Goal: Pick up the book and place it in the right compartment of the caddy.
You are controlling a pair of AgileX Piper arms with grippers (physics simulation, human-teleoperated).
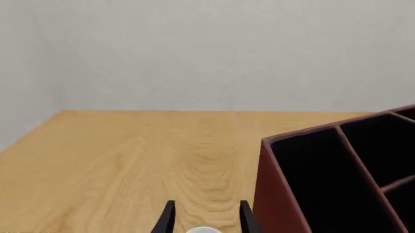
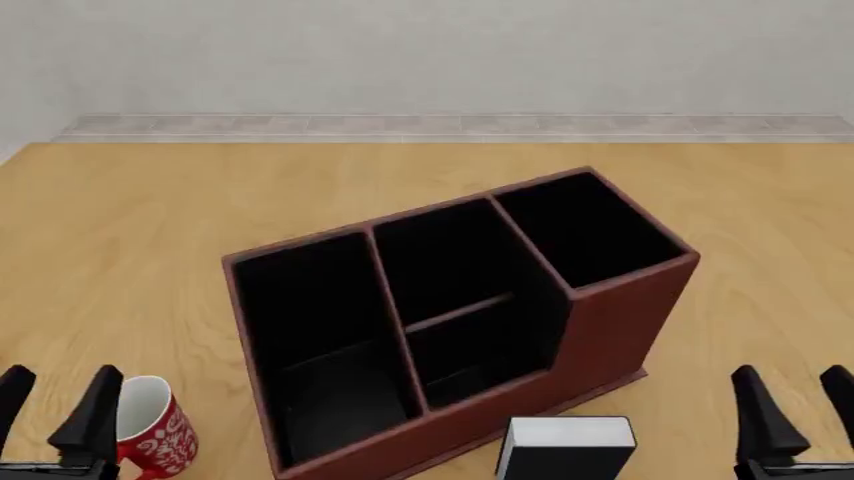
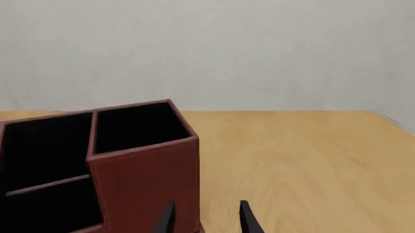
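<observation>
Book, black-covered with its white page block facing up, stands at the near edge of the front view, just in front of the caddy's tall front wall, near its right end; whether the two touch cannot be told; the dark reddish-brown caddy sits turned at an angle in the middle of the wooden desk, its four black-lined cells all without contents; the right compartment, squarish and full-walled, lies at the far right end of the box; a red mug with white markings stands near the caddy's left front corner, just beside the left end effector; that end effector is parted, holding nothing; the right end effector, right of the book, is likewise parted and holds nothing.
</observation>
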